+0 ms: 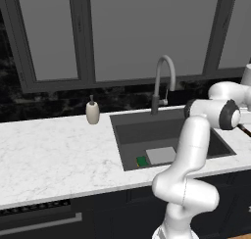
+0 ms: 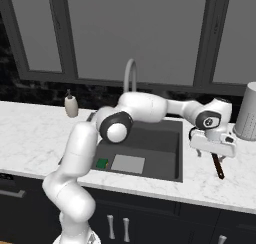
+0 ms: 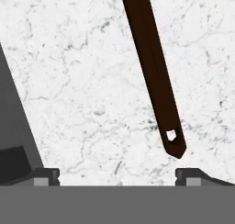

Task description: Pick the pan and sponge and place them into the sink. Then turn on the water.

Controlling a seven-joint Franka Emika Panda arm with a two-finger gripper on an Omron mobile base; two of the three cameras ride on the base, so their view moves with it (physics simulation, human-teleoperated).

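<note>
The green sponge [image 1: 142, 161] [image 2: 102, 163] lies on the floor of the dark sink [image 1: 147, 130] [image 2: 160, 138], next to a lighter grey patch. Of the pan, the thin dark handle [image 2: 218, 167] [image 3: 156, 76] lies on the marble counter to the right of the sink; its round body is hidden behind my hand. My gripper [image 2: 211, 155] [image 3: 118, 177] hangs open well above the counter, over the handle's end and touching nothing. One fingertip [image 3: 190, 176] stands well above the handle's tip. No water shows at the arched faucet [image 1: 164, 81] [image 2: 130, 75].
A white soap dispenser [image 1: 92, 111] [image 2: 71, 106] stands on the counter left of the sink. A tall grey cylinder [image 2: 246, 111] stands at the far right. The sink's edge [image 3: 11, 126] runs along the left of the hand view. Dark cabinets sit below the counter.
</note>
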